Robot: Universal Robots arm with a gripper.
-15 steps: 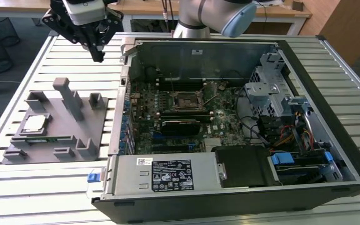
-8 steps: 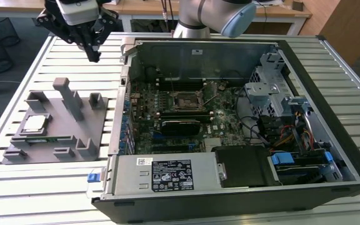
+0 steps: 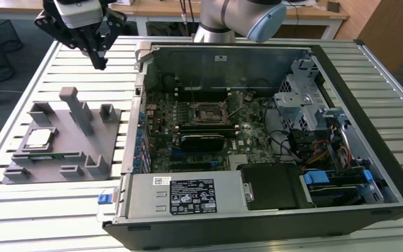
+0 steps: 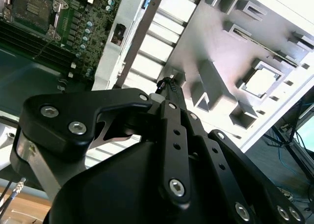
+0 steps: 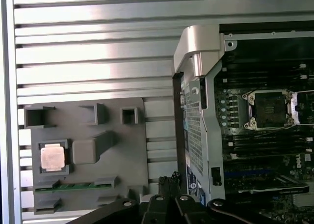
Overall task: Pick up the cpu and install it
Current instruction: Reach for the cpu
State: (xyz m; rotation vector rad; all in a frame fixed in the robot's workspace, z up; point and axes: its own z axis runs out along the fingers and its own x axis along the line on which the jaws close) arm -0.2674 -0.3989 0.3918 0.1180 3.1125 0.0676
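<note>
table: slatted metal. We judge that anything let go over it could land askew across the grooves.
computer case: lies on its side with the lid off, filling the table's middle and the side at the exterior view's right. Its raised wall faces the rest of the table, and we think a low carry across could strike it.
motherboard: flat on the case floor and crowded with parts and cables. A drifting approach could snag them.
grey holder: sits near the table edge at the exterior view's left. Posts stand close to the pockets, so an off-line descent could hit one or shove the holder along the table.
gripper: hovers above the table's far edge, between the holder and the case's far corner, carrying nothing.
fingers: pressed together tip to tip. Brought down like that, we judge they would press on a chip's top rather than straddle it.
socket: mid-board and empty. We cannot tell how far its frame is raised. A chip set in crooked could damage the contacts.
memory stick: lies in the holder, on the side towards the table's near edge. A wide grasp nearby could catch it.
cpu: lies flat in a holder pocket just beside the memory stick, well apart from the gripper. It is thin and smooth-topped, so we think it could slip or tilt in a shallow pinch.
</note>
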